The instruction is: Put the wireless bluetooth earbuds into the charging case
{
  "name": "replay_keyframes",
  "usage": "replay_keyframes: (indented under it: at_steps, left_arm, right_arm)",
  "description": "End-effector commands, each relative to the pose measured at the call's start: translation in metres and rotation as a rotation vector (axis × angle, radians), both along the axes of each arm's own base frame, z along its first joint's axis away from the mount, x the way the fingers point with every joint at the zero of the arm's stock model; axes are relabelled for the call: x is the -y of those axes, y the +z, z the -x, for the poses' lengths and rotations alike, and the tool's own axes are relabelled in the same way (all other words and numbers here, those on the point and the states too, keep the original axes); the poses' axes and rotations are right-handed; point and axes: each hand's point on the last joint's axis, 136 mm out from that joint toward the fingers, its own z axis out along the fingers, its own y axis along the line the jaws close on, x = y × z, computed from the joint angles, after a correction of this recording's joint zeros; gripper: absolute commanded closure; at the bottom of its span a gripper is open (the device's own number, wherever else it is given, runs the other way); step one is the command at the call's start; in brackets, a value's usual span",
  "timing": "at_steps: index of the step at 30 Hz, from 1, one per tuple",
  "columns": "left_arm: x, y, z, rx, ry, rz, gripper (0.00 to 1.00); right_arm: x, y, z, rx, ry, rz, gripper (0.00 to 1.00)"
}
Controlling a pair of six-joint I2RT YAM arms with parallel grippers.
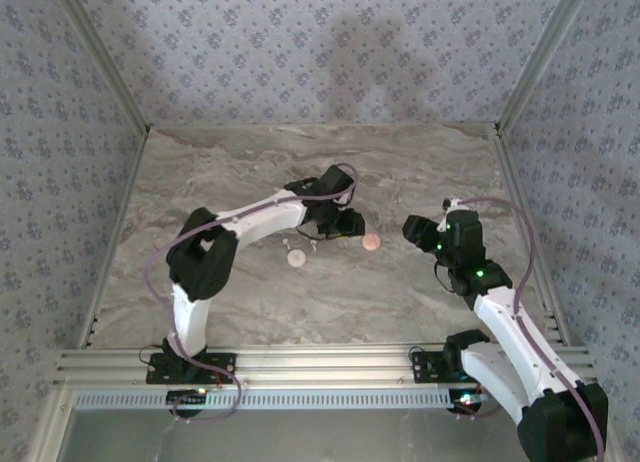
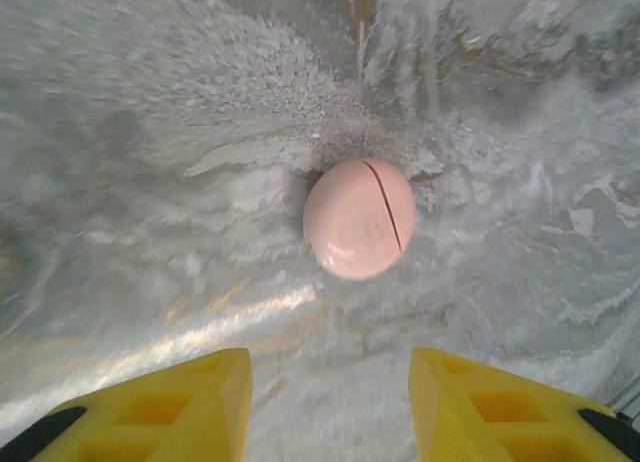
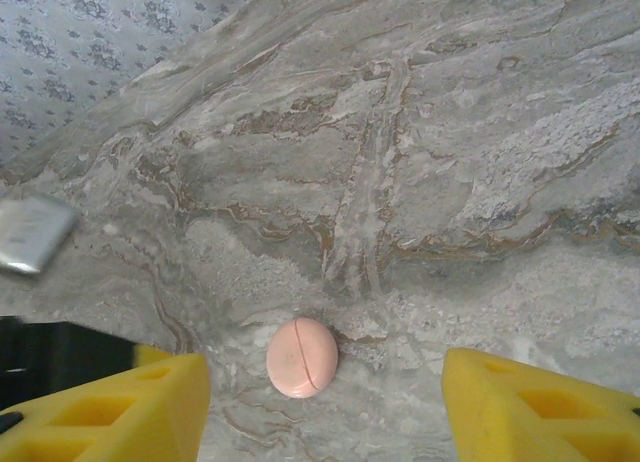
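The charging case (image 1: 371,242) is a small pink oval, closed, with a seam across its lid, lying on the marble table. In the left wrist view the case (image 2: 360,219) lies ahead of my left gripper (image 2: 328,382), whose yellow fingers stand apart with nothing between them. My right gripper (image 3: 325,407) is open wide, with the case (image 3: 302,357) on the table well below its fingertips. From above, the left gripper (image 1: 349,226) is just left of the case and the right gripper (image 1: 414,228) to its right. Two tiny white earbuds (image 1: 288,245) (image 1: 313,248) lie left of the case.
A paler pinkish disc (image 1: 296,258) lies on the table near the earbuds, under the left forearm. Patterned walls close the table (image 1: 250,302) at the back and both sides. The left arm's black body (image 3: 60,357) shows at the left edge of the right wrist view.
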Motion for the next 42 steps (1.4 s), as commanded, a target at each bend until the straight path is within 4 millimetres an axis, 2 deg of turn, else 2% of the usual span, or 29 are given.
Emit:
replay_keyframes:
  at_steps: [1,3,8,12,17,20,25,42]
  left_arm:
    - [-0.044,0.036,0.006,0.088,0.012,-0.133,0.55]
    - [-0.063,0.042,0.014,0.092,0.014,-0.194,0.54]
    - [-0.105,0.042,0.031,0.075,-0.024,-0.348,0.52]
    - [-0.132,0.029,0.033,0.005,0.001,-0.411,0.5]
    - [-0.149,0.002,0.039,-0.069,0.0,-0.489,0.47]
    - [-0.153,-0.015,0.041,-0.102,-0.018,-0.536,0.44]
    - [-0.147,-0.036,0.039,-0.132,-0.037,-0.544,0.42]
    - [-0.136,-0.071,0.033,-0.194,-0.077,-0.563,0.35]
  right_arm:
    - [-0.012,0.015,-0.007,0.012,0.021,-0.022,0.35]
    - [-0.018,0.016,-0.011,0.006,0.039,-0.012,0.35]
    - [-0.036,0.013,-0.021,-0.03,0.09,0.02,0.34]
    - [-0.052,0.008,-0.029,-0.058,0.133,0.028,0.33]
    - [-0.074,0.003,-0.039,-0.106,0.209,0.047,0.31]
    - [-0.087,-0.001,-0.043,-0.131,0.25,0.065,0.29]
    - [-0.1,-0.007,-0.046,-0.156,0.29,0.078,0.26]
    - [-0.103,-0.014,-0.048,-0.159,0.305,0.094,0.22]
